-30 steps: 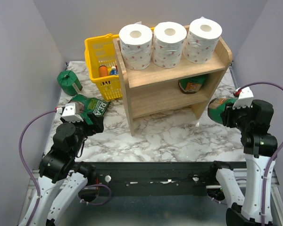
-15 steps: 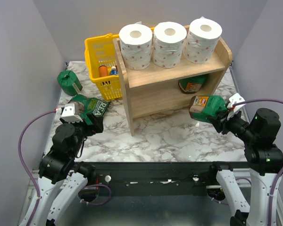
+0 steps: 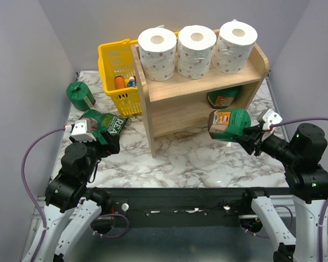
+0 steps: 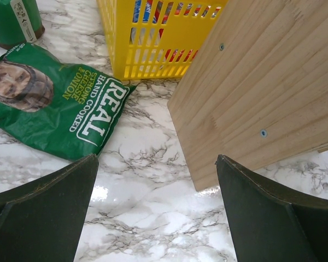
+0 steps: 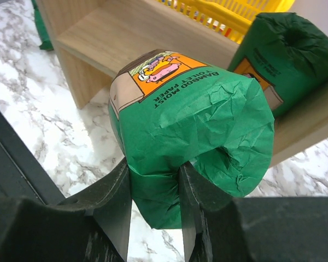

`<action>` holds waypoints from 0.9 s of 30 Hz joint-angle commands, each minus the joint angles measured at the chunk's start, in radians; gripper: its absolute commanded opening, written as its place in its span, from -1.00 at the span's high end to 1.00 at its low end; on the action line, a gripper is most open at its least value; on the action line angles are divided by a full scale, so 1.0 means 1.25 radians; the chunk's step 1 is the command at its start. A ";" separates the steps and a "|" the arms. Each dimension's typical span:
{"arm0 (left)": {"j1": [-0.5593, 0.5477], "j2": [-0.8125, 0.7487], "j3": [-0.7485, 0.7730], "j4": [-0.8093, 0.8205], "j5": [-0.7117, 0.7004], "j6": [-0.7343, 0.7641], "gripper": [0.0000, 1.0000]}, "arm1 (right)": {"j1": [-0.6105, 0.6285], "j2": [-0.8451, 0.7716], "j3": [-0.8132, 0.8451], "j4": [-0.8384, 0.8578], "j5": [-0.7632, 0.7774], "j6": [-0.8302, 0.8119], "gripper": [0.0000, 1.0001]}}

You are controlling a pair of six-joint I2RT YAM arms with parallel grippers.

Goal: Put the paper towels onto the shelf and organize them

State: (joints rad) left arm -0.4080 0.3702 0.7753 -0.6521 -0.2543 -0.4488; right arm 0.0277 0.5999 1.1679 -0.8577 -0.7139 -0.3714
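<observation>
Your right jaws moved left, gripping the green-wrapped toilet paper roll [image 3: 228,125] by its end; the lower tier of the light wooden shelf [image 3: 180,103] lies just ahead.

Green roll [image 5: 197,125]; pink-dotted white rolls [image 3: 197,52]

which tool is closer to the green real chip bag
Left. The left tool hovers open just short of the green bag. The right tool is far off on the other side, shut on a green-wrapped roll by the shelf.
</observation>
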 commanded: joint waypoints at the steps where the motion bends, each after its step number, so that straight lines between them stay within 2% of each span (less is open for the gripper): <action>1: -0.002 0.003 -0.005 0.009 -0.020 0.003 -0.98 | 0.034 0.016 0.008 0.080 -0.019 -0.002 0.48; 6: -0.001 0.002 -0.004 0.008 -0.025 0.003 -0.98 | 0.089 0.048 0.035 0.100 0.014 0.007 0.48; 11: -0.001 -0.002 -0.004 0.009 -0.025 0.003 -0.98 | 0.216 0.083 0.054 0.109 0.091 0.010 0.48; 17: -0.001 -0.010 -0.005 0.008 -0.025 0.004 -0.98 | 0.410 0.159 0.098 0.102 0.279 -0.013 0.48; 18: -0.001 -0.011 -0.004 0.008 -0.027 0.004 -0.98 | 0.441 0.174 0.112 0.097 0.346 -0.022 0.48; 19: -0.001 -0.013 -0.005 0.006 -0.029 0.004 -0.98 | 0.507 0.201 0.119 0.100 0.383 -0.041 0.48; 22: -0.001 -0.015 -0.004 0.003 -0.035 0.003 -0.98 | 0.606 0.235 0.136 0.122 0.496 -0.097 0.51; 27: -0.001 -0.018 -0.005 0.003 -0.035 0.002 -0.98 | 0.676 0.292 0.166 0.133 0.604 -0.201 0.44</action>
State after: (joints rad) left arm -0.4080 0.3622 0.7753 -0.6525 -0.2676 -0.4488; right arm 0.8261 0.9363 1.3090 -0.7708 -0.1596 -0.4896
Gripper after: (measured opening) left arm 0.988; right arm 0.417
